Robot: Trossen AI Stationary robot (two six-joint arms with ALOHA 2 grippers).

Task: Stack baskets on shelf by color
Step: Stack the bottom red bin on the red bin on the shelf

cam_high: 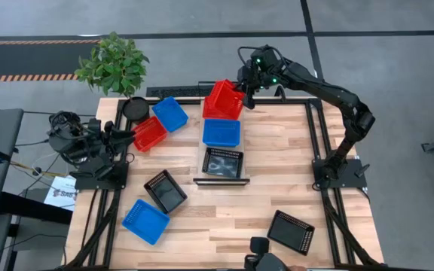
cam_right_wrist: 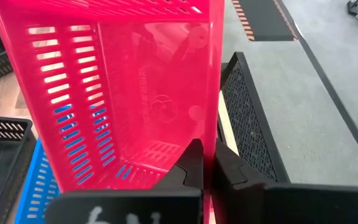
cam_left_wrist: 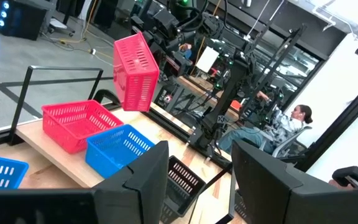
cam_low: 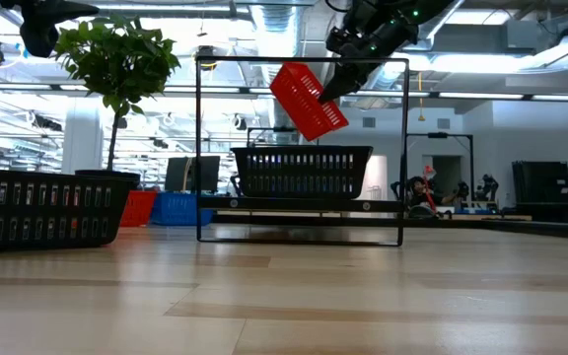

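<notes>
Red perforated plastic basket (cam_high: 223, 99): tilted in the air over the shelf's (cam_high: 221, 181) far end, right tool (cam_high: 245, 95) clamped on its rim for carrying. Left tool (cam_high: 123, 136): parted, empty, waiting at the table's left.

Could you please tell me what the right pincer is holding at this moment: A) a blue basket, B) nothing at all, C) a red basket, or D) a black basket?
C: the right pincer is shut on the wall of a red basket, which hangs tilted in the air above the shelf.
</notes>
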